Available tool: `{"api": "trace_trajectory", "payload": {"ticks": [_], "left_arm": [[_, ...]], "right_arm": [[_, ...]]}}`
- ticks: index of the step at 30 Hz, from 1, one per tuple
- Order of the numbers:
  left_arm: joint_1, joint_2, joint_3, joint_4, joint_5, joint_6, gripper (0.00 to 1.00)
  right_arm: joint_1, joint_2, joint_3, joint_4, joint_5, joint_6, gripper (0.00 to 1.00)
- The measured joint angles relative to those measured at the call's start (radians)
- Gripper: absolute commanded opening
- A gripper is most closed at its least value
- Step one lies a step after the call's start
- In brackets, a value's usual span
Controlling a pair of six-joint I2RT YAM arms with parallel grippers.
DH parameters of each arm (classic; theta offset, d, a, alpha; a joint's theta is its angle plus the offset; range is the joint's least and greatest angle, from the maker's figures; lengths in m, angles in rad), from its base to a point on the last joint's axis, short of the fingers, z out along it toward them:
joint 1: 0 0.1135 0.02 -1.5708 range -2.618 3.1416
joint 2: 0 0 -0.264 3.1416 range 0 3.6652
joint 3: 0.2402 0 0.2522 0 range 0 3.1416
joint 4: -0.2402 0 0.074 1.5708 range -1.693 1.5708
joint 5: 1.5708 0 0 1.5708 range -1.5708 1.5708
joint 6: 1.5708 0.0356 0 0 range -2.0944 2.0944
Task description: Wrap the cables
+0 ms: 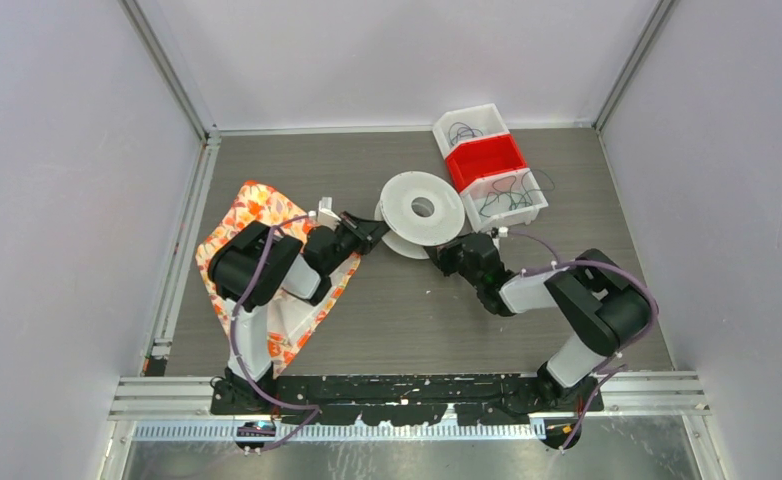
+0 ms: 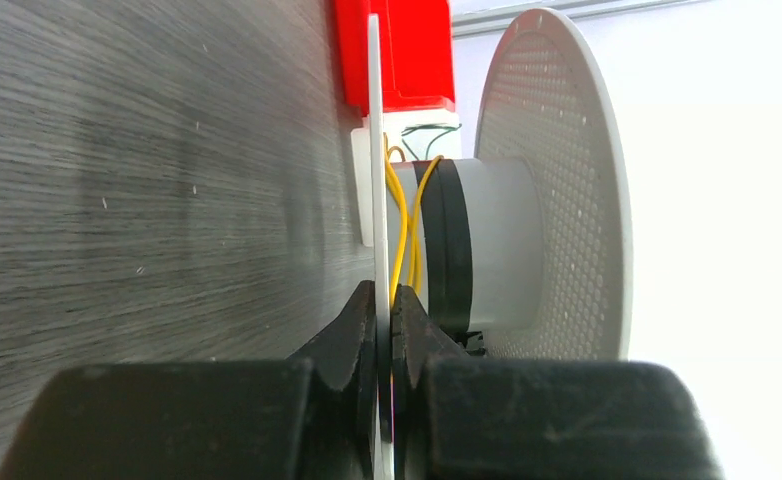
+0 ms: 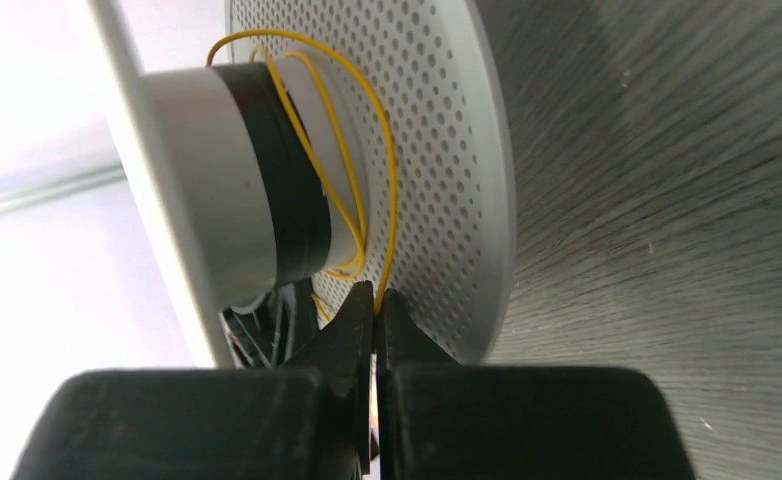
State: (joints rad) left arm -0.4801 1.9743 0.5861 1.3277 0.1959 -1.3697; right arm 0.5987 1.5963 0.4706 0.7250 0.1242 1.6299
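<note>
A white spool (image 1: 422,210) with perforated flanges stands tilted mid-table. My left gripper (image 2: 386,300) is shut on the thin edge of one spool flange (image 2: 375,180), seen edge-on between the fingers. A thin yellow cable (image 3: 382,180) loops loosely round the spool's hub (image 3: 207,190), beside a black band (image 3: 292,200). My right gripper (image 3: 376,298) is shut on that yellow cable just below the hub, close against the perforated flange (image 3: 447,150). In the top view the left gripper (image 1: 372,232) meets the spool from the left and the right gripper (image 1: 445,252) from below right.
White bins (image 1: 507,200) with dark and green cables and a red bin (image 1: 485,160) stand right behind the spool. An orange patterned cloth (image 1: 257,205) lies under the left arm. Grey walls close in the table on three sides.
</note>
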Motion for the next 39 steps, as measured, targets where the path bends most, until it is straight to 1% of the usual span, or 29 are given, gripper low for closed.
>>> {"api": "trace_trajectory", "payload": {"ticks": [5, 10, 14, 19, 20, 23, 24, 26, 30, 39], "left_arm": [[-0.007, 0.027, 0.009, 0.002, 0.004, 0.016, 0.00], [-0.018, 0.064, 0.026, 0.000, 0.002, 0.017, 0.00], [-0.030, 0.071, 0.033, 0.009, -0.001, 0.016, 0.00], [-0.037, 0.087, 0.055, 0.024, -0.001, 0.019, 0.00], [-0.037, 0.092, 0.056, 0.027, -0.001, 0.018, 0.00], [-0.042, 0.104, 0.058, 0.033, 0.000, 0.008, 0.00], [-0.043, 0.105, 0.059, 0.035, 0.000, 0.008, 0.00], [-0.046, 0.105, 0.062, 0.035, -0.013, 0.011, 0.00], [-0.044, 0.111, 0.063, 0.031, -0.031, 0.010, 0.00], [-0.053, 0.122, 0.068, 0.031, -0.018, -0.006, 0.00]], "right_arm": [[-0.005, 0.106, -0.013, 0.131, -0.013, 0.166, 0.01], [0.002, 0.248, -0.014, 0.316, -0.032, 0.338, 0.01], [0.014, 0.305, -0.019, 0.442, -0.001, 0.367, 0.01], [0.034, 0.336, -0.020, 0.523, 0.045, 0.394, 0.01], [0.036, 0.342, -0.020, 0.533, 0.054, 0.394, 0.05], [0.047, 0.349, -0.020, 0.546, 0.084, 0.393, 0.27], [0.051, 0.350, -0.021, 0.547, 0.089, 0.393, 0.32], [0.057, 0.350, -0.027, 0.553, 0.097, 0.391, 0.36], [0.063, 0.350, -0.031, 0.561, 0.099, 0.396, 0.37], [0.067, 0.331, -0.072, 0.581, 0.107, 0.399, 0.38]]}}
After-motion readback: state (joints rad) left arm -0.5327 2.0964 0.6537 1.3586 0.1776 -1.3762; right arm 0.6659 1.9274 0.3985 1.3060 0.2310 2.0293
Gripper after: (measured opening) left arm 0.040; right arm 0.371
